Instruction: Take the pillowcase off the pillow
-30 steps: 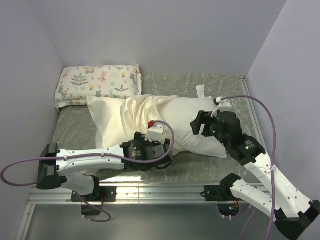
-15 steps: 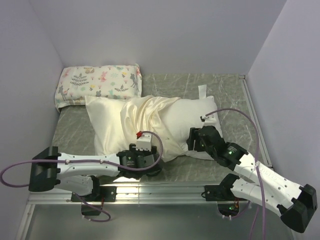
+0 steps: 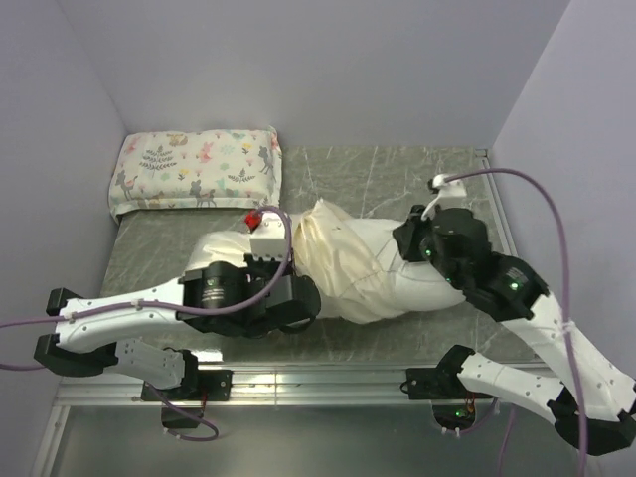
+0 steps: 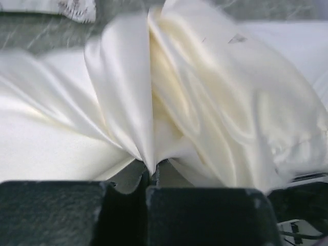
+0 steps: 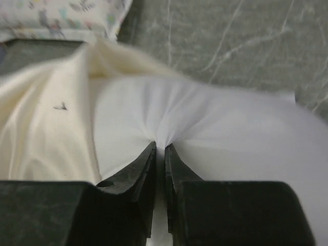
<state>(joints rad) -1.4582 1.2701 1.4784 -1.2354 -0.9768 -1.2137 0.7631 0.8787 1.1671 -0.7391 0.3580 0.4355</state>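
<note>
left gripper (image 4: 152, 177): was open, now clamped on pillowcase (image 4: 205, 102) fold. right gripper (image 5: 160, 154): was open, now pinching pillow (image 5: 230, 133) cloth. pillowcase more bunched.

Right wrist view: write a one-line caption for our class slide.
Right gripper pinches a fold of the white pillow, with the cream pillowcase bunched beside it.

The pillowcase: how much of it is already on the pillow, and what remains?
Done: the pillowcase covers the pillow's left part, bunched in folds. In hand: the left gripper is shut on the pillowcase, the right gripper on the pillow's white fabric. Left: the right end of the pillow lies bare, and the pillowcase must be drawn over it.
</note>
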